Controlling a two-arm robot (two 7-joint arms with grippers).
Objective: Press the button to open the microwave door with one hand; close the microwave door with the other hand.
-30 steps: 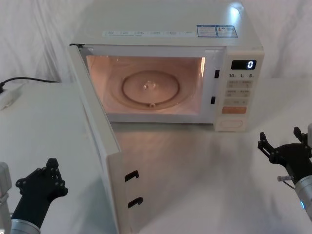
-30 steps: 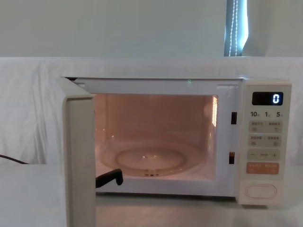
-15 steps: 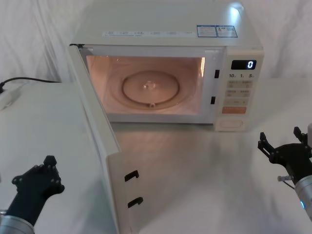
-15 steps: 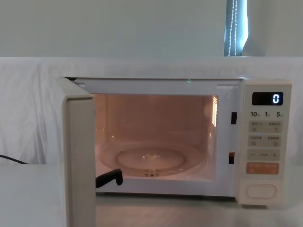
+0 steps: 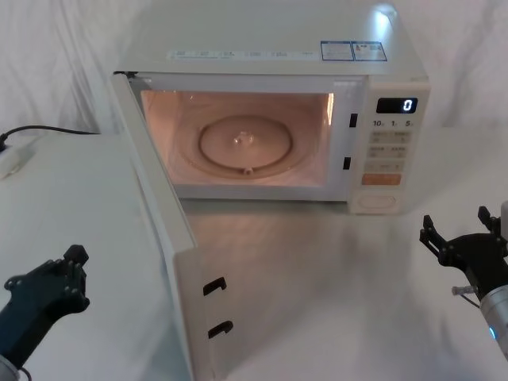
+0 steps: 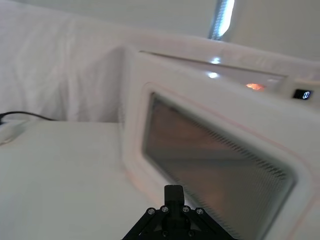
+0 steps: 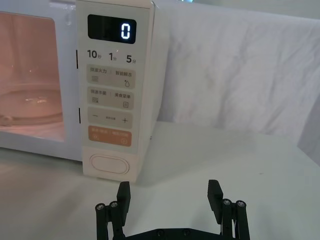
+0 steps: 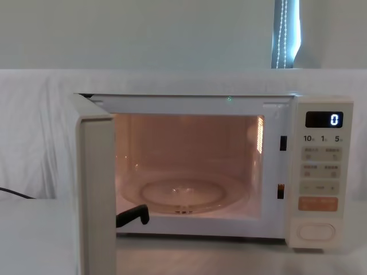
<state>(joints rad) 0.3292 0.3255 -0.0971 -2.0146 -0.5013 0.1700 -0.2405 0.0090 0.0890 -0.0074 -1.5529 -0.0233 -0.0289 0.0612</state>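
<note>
Judging from the frames, we set the scene down as follows.

Door position: the microwave door [image 5: 163, 238] stood wide open, hinged at the left edge of the microwave [image 5: 270, 119] and running from the upper left of the head view down to its lower centre.

Door facing: its latch side faced right toward the lit cavity; its windowed outer face looked toward the lower left of the head view, as we saw in the left wrist view [image 6: 215, 170].

Door long axis: we read it as lying from the hinge out toward the robot, about square to the oven front.

Left end effector: the left end effector [image 5: 49, 284] sat at the lower left of the head view, on the door's outer side and apart from it; we could not tell how far its fingers were parted, and it held nothing we could see.

Right end effector: the right end effector [image 7: 170, 200] hovered at the lower right of the head view, fingers spread wide and empty, facing the button [image 7: 110, 164] from a little way off.

Nearer arm: we judged the left one nearer the door.

Coming move: we judged a push rightward and away, swinging the door shut.
</note>
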